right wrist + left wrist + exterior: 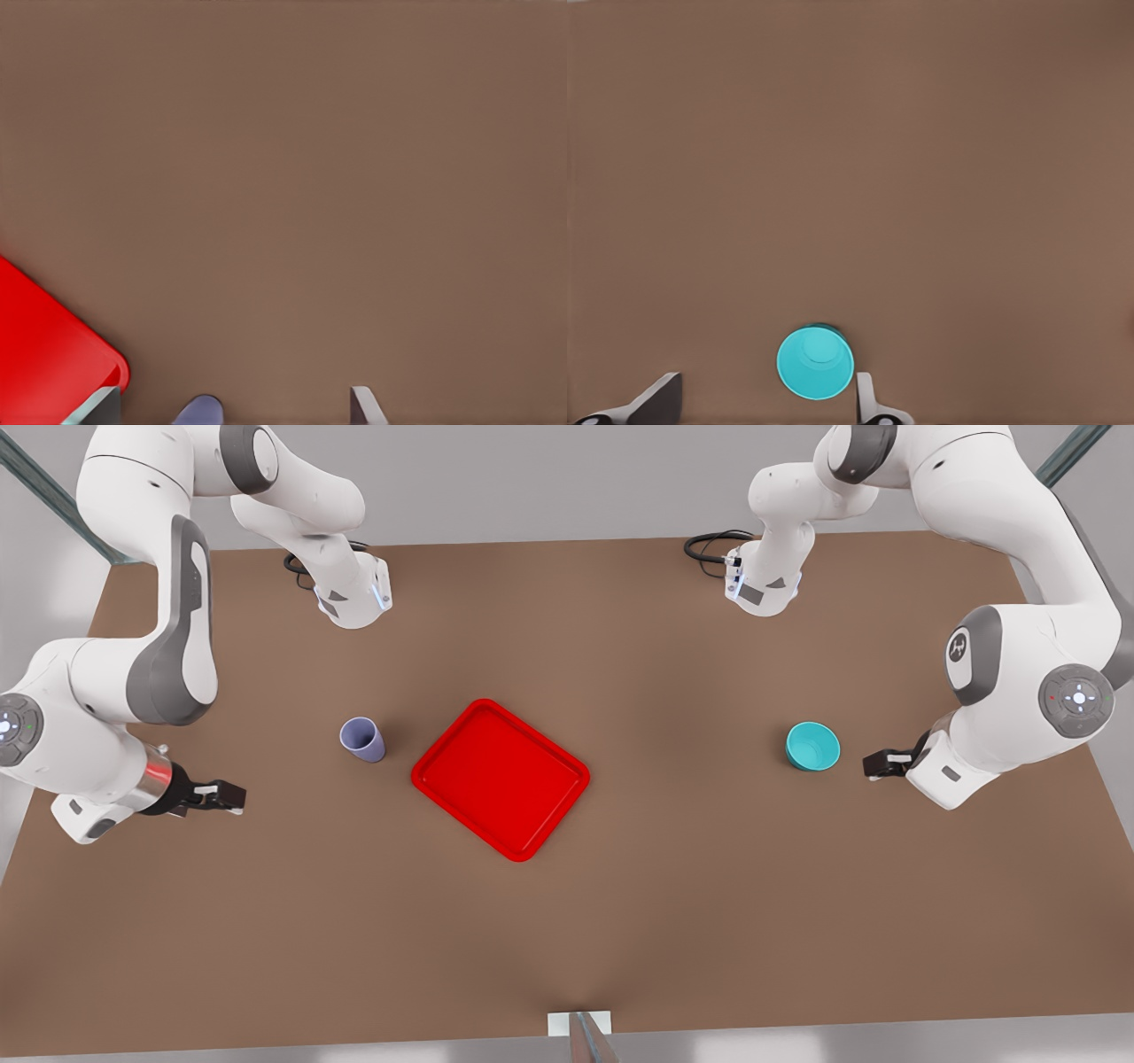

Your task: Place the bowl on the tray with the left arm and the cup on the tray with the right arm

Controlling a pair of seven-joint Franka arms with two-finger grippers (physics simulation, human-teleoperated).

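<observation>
Bowl (812, 746) and cup (363, 740) both sit on the bare tabletop (567, 921) at opposite sides of the tray (500, 778), near mid-table, so by my reading nothing is placed yet and both pick-ups remain. Glossy red with rounded corners and a low rim, the tray lies skewed to the table edges; the teal bowl is round and smooth, the lavender cup tapered. Left gripper (877, 764), fingers spread wide, hovers just beside the bowl toward the front view's right edge, while the right gripper (232, 797), also open, waits near the cup toward the left edge.

The picture's edge cuts off most of the cup (200, 410) and the tray (53, 354) in the right wrist view.
</observation>
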